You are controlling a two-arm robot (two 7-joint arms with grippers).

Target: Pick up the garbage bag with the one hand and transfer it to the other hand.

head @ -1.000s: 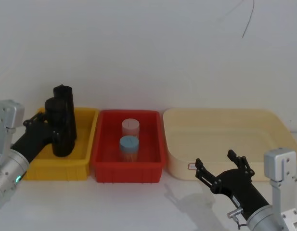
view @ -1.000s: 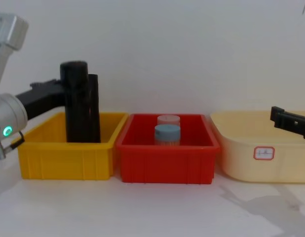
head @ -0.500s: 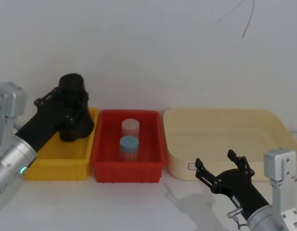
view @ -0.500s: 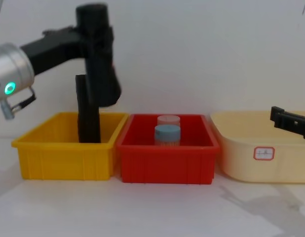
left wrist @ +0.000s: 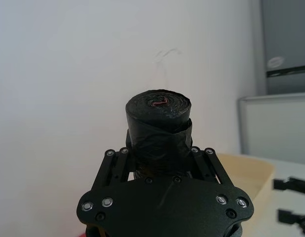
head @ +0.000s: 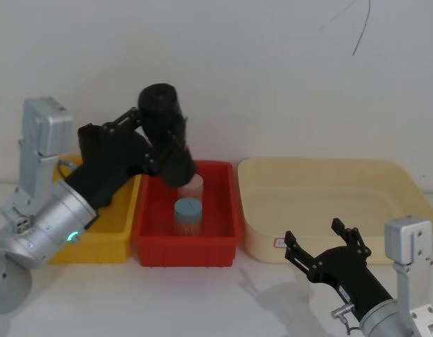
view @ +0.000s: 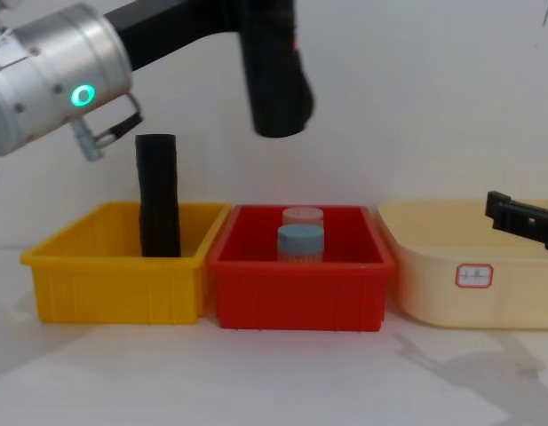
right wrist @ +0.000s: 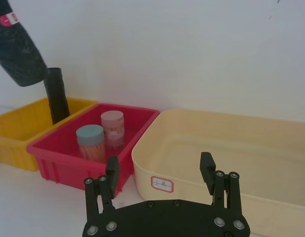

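My left gripper [head: 167,144] is shut on the garbage bag [head: 160,105], a black crinkled roll held in the air and tilted. In the chest view the garbage bag [view: 274,75] hangs well above the red bin [view: 300,293]. In the left wrist view the roll's top end [left wrist: 158,106] sticks up between the fingers [left wrist: 123,153]. The left arm's silver housing [head: 51,225] has a green light. My right gripper [head: 325,246] sits low at the front right, open and holding nothing. The right wrist view has its fingers [right wrist: 111,170] spread, with the bag [right wrist: 16,54] far off.
A second black roll [view: 158,209] stands upright in the yellow bin [view: 118,284]. The red bin [head: 184,242] holds a blue-lidded jar [head: 189,210] and a pale-lidded jar [head: 191,184]. A cream tray [head: 328,232] with a small white label lies at the right. A white wall stands behind.
My left gripper has lifted the garbage bag out of the yellow bin and carried it up and rightward, over the red bin. The right arm has not moved.
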